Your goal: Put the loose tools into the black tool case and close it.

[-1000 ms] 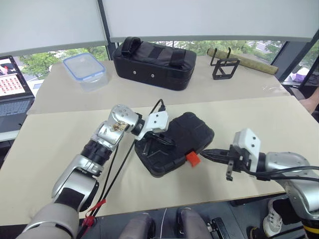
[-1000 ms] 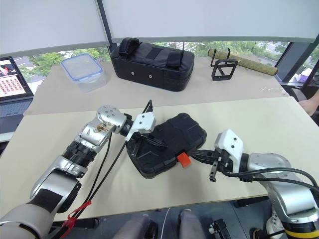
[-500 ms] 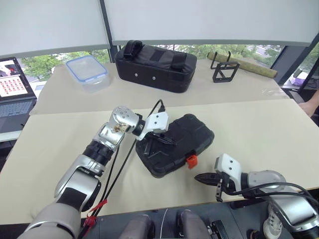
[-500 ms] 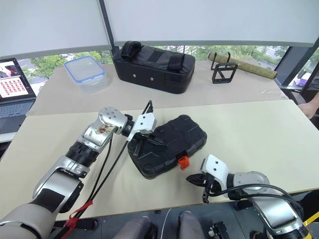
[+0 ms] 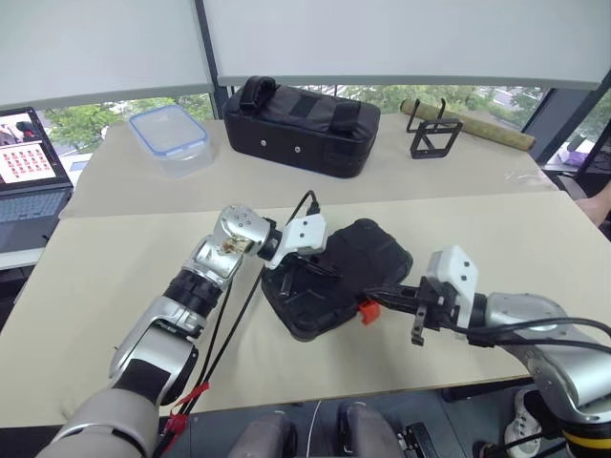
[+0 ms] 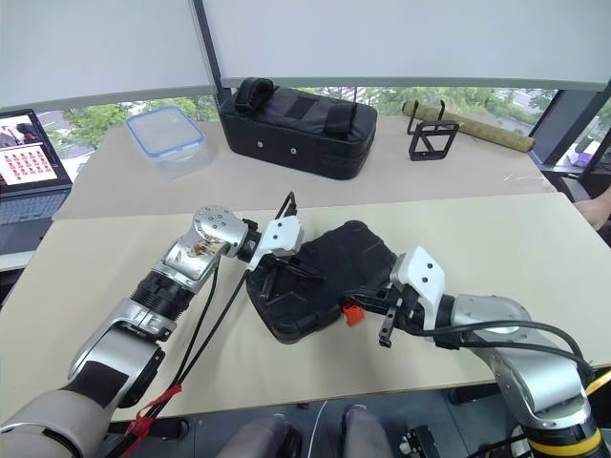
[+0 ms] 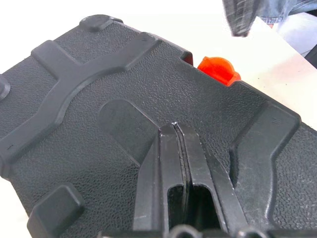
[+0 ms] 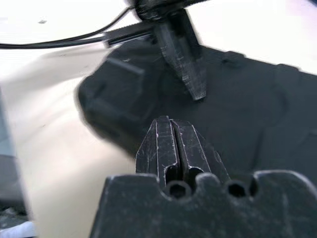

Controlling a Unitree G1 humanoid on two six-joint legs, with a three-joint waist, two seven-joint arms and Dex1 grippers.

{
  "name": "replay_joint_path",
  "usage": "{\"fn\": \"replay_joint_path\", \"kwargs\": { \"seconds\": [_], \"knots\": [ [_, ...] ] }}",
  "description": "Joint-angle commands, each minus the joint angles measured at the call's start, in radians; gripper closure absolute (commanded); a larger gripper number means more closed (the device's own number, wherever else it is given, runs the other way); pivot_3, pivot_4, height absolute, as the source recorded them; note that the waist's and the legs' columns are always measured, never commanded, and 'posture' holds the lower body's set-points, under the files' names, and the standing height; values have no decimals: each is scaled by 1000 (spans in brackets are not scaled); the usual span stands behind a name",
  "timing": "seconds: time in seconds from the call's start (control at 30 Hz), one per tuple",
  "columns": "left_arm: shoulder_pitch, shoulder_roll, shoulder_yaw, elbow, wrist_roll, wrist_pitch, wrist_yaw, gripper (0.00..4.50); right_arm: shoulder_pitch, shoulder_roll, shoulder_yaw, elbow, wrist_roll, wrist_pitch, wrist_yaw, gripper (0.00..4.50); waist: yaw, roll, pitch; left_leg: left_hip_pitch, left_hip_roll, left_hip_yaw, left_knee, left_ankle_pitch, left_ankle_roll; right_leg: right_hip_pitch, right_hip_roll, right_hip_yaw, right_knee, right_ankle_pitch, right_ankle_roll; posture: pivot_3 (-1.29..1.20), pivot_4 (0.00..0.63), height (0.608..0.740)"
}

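- The black tool case (image 5: pixel 336 277) lies shut on the near, cream-covered table (image 5: pixel 535 239), close to the table's front edge and roughly at its middle, turned at an angle to that edge.
- Its shell is textured hard plastic with raised moulded ribs and recessed panels; the left wrist view shows a broad Y-shaped rib and several sunken pads on the lid.
- An orange latch (image 5: pixel 365 311) sits on the case's near edge, at the side facing the robot's right arm.
- The left gripper (image 5: pixel 320 268) has its two black fingers pressed together, and their tips rest on the lid near its middle.
- The right gripper (image 5: pixel 377 296) also has its fingers together, holding nothing; its tips are at the case's near edge just beside the orange latch, though whether they touch it cannot be told.
- A black cable (image 5: pixel 234 320) runs along the left arm and over the table beside the case.
- On the far table stands a larger black fabric bag (image 5: pixel 301 124) with straps on top.
- To the bag's left is a clear plastic container with a blue-rimmed lid (image 5: pixel 169 136).
- To the bag's right stand a black wire stand (image 5: pixel 431 134) and, behind it, a rolled olive mat (image 5: pixel 477 124).
- An open laptop (image 5: pixel 24 172) sits at the far left edge.
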Motion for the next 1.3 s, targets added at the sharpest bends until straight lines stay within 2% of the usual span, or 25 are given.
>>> {"fn": "replay_joint_path", "kwargs": {
  "seconds": [0.03,0.17,0.3,0.37,0.53,0.7,0.87,1.0,1.17,1.3],
  "knots": [
    [13,8,-27,30,51,11,5,4474,17,-30,37,25,-56,-18,9,4500,1,0,0,0,0,0,0,0,0,-1,0,0,0,0,0,0,150,722],
    [10,14,-20,37,51,9,6,4474,92,-67,5,-11,-48,-27,42,4500,2,0,0,0,0,0,-1,0,0,-1,-1,0,0,0,0,0,150,722],
    [14,17,-16,41,53,6,11,4474,153,-59,-107,-92,34,11,24,4500,4,0,0,0,0,0,-1,0,0,-1,0,0,0,0,0,0,150,722],
    [17,15,-16,34,52,9,12,4474,181,-65,-124,-110,51,27,26,4500,4,0,0,0,0,0,-1,0,0,0,0,1,0,0,0,0,150,722],
    [17,5,-23,23,53,11,12,4474,221,-57,-28,-62,-31,1,9,4500,6,0,0,0,0,0,-1,0,0,-1,0,1,0,0,0,0,150,722],
    [0,-9,-33,22,54,7,8,4474,136,15,89,73,-147,-51,-46,4500,8,0,0,0,0,1,-1,0,0,-1,0,1,0,0,0,0,150,722],
    [-8,-17,-41,27,66,-12,4,4474,59,81,148,156,-231,-126,-79,4500,8,0,0,0,0,1,-1,0,0,-1,0,0,0,0,0,0,150,722],
    [-4,-19,-40,22,71,-15,-1,4474,47,120,104,128,-221,-174,-85,4500,2,-1,0,0,0,1,-1,0,-1,-1,1,0,0,0,0,0,150,722],
    [7,-15,-40,24,79,-30,-4,4474,106,102,26,0,-143,-150,-40,4500,-4,-1,0,-1,0,1,-2,1,-1,-3,1,0,1,0,0,0,150,722],
    [13,-21,-46,31,90,-43,1,4474,118,97,22,-24,-128,-127,-35,4500,-8,-1,0,-1,0,1,-2,1,-1,-3,1,0,0,0,0,0,150,722]
  ]
}}
